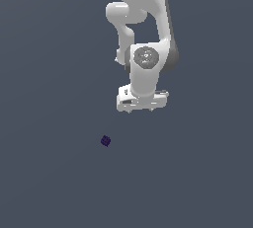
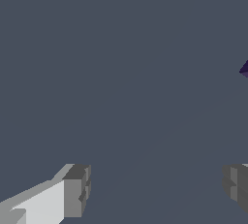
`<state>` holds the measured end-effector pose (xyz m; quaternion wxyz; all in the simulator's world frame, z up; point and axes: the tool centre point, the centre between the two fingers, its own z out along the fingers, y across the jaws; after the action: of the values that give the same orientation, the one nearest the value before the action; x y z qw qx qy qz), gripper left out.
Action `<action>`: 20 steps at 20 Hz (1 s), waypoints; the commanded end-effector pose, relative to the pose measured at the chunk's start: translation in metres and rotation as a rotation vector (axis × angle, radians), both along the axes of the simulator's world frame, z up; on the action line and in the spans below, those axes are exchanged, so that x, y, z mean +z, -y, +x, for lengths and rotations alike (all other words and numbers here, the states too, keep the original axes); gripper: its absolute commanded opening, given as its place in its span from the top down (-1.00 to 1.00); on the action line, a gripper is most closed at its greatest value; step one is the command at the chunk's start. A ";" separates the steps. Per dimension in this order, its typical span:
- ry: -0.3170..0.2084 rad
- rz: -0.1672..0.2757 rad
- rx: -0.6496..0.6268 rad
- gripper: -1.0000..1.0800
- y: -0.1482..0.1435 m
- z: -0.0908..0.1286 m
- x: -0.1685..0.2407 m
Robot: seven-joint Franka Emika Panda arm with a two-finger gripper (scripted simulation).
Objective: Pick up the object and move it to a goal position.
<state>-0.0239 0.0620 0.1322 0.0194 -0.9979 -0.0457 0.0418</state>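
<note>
Jaws spread wide, nothing held between fingertips (image 2: pixel 75 191). Gripper (image 1: pixel 142 107) seen hanging clear above floor, apart from cube (image 1: pixel 105 141). Cube found at 7 o'clock from gripper in exterior view (only corner caught at wrist view's edge). No grasp made yet. Left to do: approach, descent, closing, carry. Goal not marked.

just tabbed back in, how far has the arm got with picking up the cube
Nothing is done yet: the cube sits alone on the grey surface, untouched. The gripper has its jaws wide open and empty, off to the exterior view's right of the cube. Still left: line up, descend, grasp, lift and carry to the goal.
</note>
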 end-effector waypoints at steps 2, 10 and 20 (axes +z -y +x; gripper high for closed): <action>0.001 0.000 0.000 -0.92 0.000 0.000 0.000; 0.031 -0.007 0.012 -0.92 -0.001 0.007 0.020; 0.034 -0.009 -0.045 -0.92 0.012 0.018 0.013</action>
<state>-0.0090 0.0548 0.1476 0.0153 -0.9990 -0.0327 0.0253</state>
